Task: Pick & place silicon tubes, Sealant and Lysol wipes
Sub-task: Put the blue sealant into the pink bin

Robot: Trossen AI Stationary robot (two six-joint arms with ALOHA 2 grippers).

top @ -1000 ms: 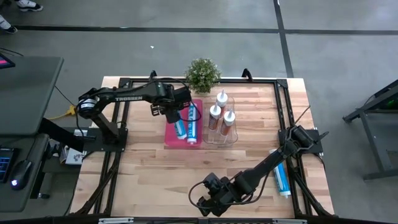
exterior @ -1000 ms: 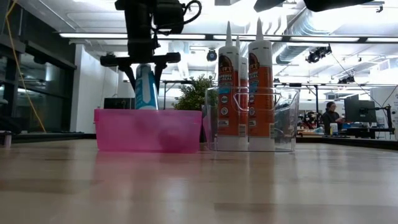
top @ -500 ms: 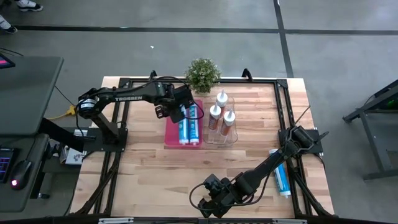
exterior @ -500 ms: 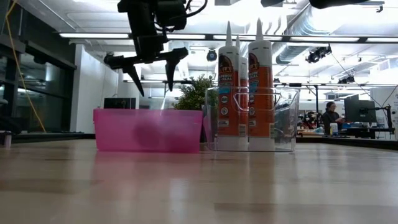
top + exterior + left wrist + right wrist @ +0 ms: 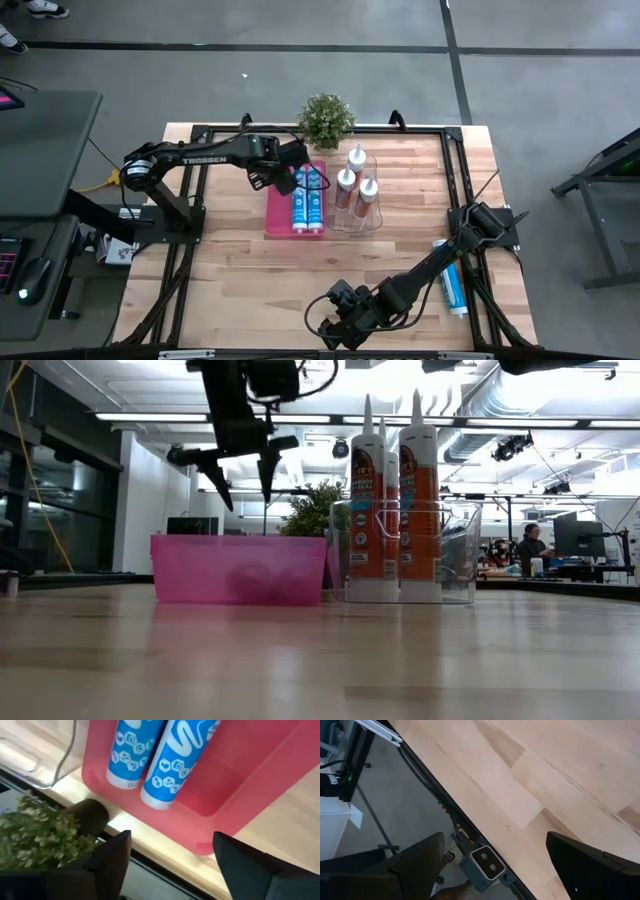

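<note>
Jaws on my left gripper (image 5: 240,468) stand apart with nothing between them; it hangs above the far end of the pink bin (image 5: 272,212), near the potted plant (image 5: 326,120). From the table-level view I see the two dark fingers (image 5: 268,470) splayed in the air over the bin's rim, clear of it.

Two blue silicone tubes (image 5: 306,203) lie side by side, touching, inside the pink bin, lengthwise along it. Through the left wrist camera I see their flat ends (image 5: 156,800) close to the bin's far wall, with the plant's leaves just beyond the table edge.

Just beside the bin stands a clear container (image 5: 372,215) holding three orange sealant cartridges (image 5: 345,186) upright, white nozzles pointing up. A third blue tube (image 5: 451,285) lies flat near the table's right edge, well apart from the bin, beside my right arm's base.

My right gripper (image 5: 331,322) waits raised above the near edge of the table (image 5: 240,270), its jaws wide apart and holding nothing; its wrist camera looks across bare wood and the table's frame. I see no wipes anywhere in these views.
</note>
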